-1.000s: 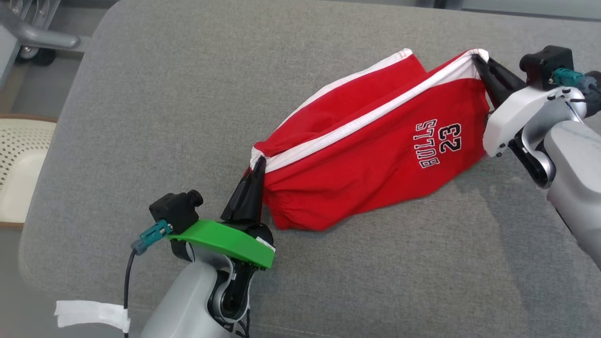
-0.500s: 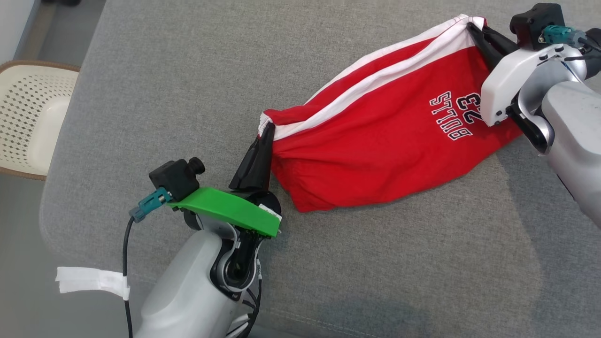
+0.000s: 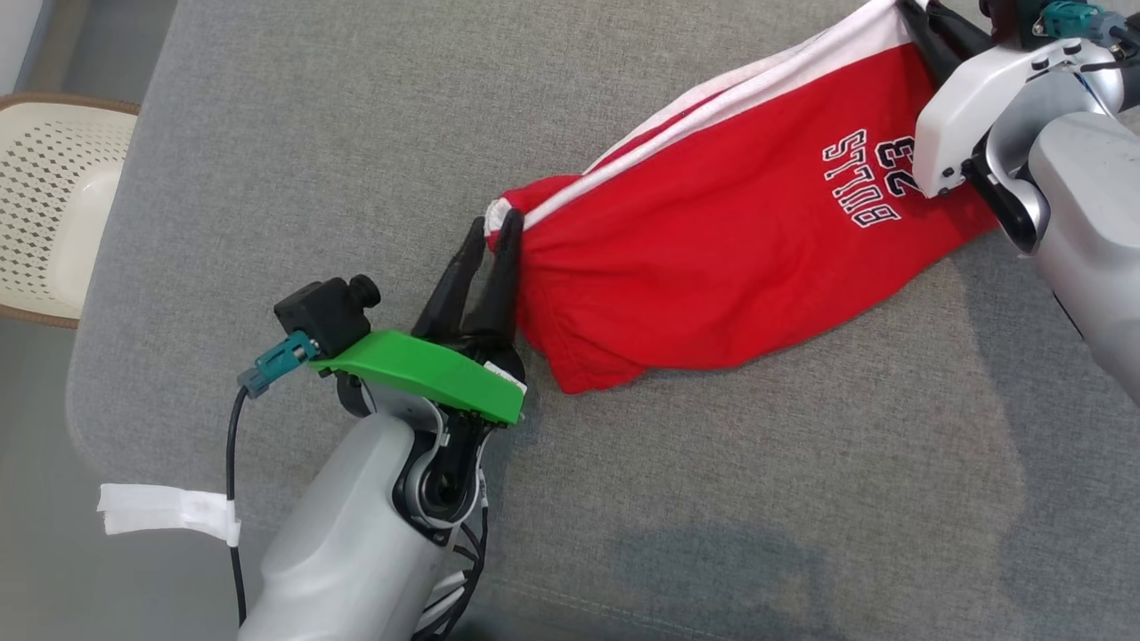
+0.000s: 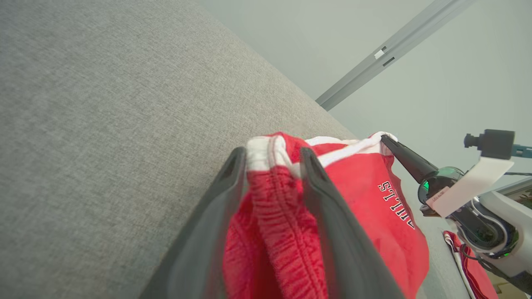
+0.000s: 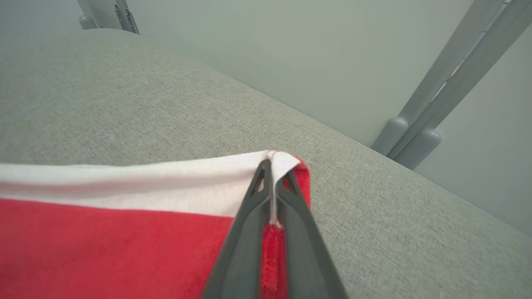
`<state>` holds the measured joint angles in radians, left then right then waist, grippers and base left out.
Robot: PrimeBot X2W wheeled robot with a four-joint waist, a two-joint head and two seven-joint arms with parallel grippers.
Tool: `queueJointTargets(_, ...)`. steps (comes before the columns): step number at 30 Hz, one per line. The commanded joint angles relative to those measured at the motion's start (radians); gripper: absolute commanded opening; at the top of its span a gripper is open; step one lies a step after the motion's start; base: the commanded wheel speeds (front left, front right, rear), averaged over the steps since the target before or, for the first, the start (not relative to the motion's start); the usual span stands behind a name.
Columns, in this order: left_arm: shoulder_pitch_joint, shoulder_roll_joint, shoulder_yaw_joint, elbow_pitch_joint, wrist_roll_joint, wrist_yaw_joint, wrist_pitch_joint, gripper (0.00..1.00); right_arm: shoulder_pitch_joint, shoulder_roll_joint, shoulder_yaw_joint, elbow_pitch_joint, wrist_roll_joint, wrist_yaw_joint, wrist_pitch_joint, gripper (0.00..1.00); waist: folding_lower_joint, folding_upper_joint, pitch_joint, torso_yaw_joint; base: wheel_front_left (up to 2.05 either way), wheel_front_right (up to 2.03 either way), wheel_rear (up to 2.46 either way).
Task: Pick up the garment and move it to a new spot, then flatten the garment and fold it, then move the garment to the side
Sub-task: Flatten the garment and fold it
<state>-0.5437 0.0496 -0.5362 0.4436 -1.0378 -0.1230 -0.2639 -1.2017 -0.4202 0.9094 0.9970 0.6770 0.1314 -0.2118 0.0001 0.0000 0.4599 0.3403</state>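
The garment (image 3: 712,258), red with white trim and a black "BULLS 23" print, hangs stretched slantwise between my two grippers, its lower part resting on the grey cushion (image 3: 312,133). My left gripper (image 3: 492,224) is at its lower-left corner with jaws parted; the bunched red and white hem sits loosely between the fingers (image 4: 272,153). At the upper-right corner, my right gripper (image 3: 908,7) is shut on the white-edged fabric (image 5: 274,170). The left wrist view shows the garment (image 4: 374,199) running to the right gripper (image 4: 384,139). The right wrist view shows the garment (image 5: 104,241) spreading left.
A cream perforated basket (image 3: 53,214) stands off the cushion's left edge. Grey rails (image 5: 449,74) run along the pale wall behind the cushion. Another bit of red and white cloth (image 4: 469,265) lies below the right arm. Bare grey cushion lies around the garment.
My left gripper's fingers have parted around the garment's corner. The right gripper stays shut on its corner. The head camera has shifted, so the whole scene sits higher and further right.
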Motion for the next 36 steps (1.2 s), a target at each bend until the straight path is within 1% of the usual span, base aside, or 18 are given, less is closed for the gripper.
queueJointTargets(1,-0.009,0.002,0.012,-0.003,0.015,0.009,0.0,1.0,-0.018,0.008,0.007,0.01,0.009,-0.002,-0.015,1.0,-0.0001,0.0,0.002,-0.004,0.0,0.0,0.0)
queueJointTargets(5,-0.003,0.002,0.038,-0.017,0.065,0.032,0.0,1.0,-0.013,0.005,0.013,0.019,0.021,-0.002,-0.031,1.0,-0.0001,0.0,0.0,-0.01,0.0,0.0,0.0)
queueJointTargets(10,0.032,0.002,0.084,-0.054,0.169,0.068,0.0,1.0,0.021,0.0,0.0,0.009,0.047,-0.002,-0.048,1.0,-0.0001,0.0,-0.015,-0.024,0.0,0.0,0.0)
queueJointTargets(14,0.064,0.002,0.109,-0.096,0.276,0.099,0.0,1.0,0.074,-0.005,-0.003,-0.014,0.075,-0.002,-0.054,1.0,-0.0001,0.0,-0.032,-0.033,0.0,0.0,0.0)
queueJointTargets(16,0.079,0.002,0.13,-0.13,0.338,0.124,0.0,1.0,0.1,-0.011,-0.016,-0.033,0.085,-0.002,-0.054,1.0,-0.0001,0.0,-0.04,-0.036,0.0,0.0,0.0)
queueJointTargets(18,0.101,0.002,0.126,-0.165,0.424,0.143,0.0,1.0,0.131,-0.02,-0.042,-0.056,0.093,-0.002,-0.053,1.0,-0.0001,0.0,-0.046,-0.037,0.0,0.0,0.0)
queueJointTargets(20,0.128,0.004,0.133,-0.191,0.467,0.161,0.0,1.0,0.175,-0.023,-0.064,-0.066,0.093,-0.002,-0.053,1.0,-0.0001,0.0,-0.053,-0.036,0.0,0.0,0.0)
queueJointTargets(27,0.18,0.003,0.125,-0.222,0.535,0.176,0.0,1.0,0.268,-0.019,-0.15,-0.063,0.072,-0.002,-0.054,1.0,-0.0001,0.0,-0.069,-0.012,0.0,0.0,0.0)
queueJointTargets(36,0.222,0.003,0.143,-0.224,0.561,0.183,0.0,1.0,0.317,-0.001,-0.213,0.008,0.041,-0.002,-0.053,1.0,-0.0001,0.0,-0.071,0.034,0.0,0.0,0.0)
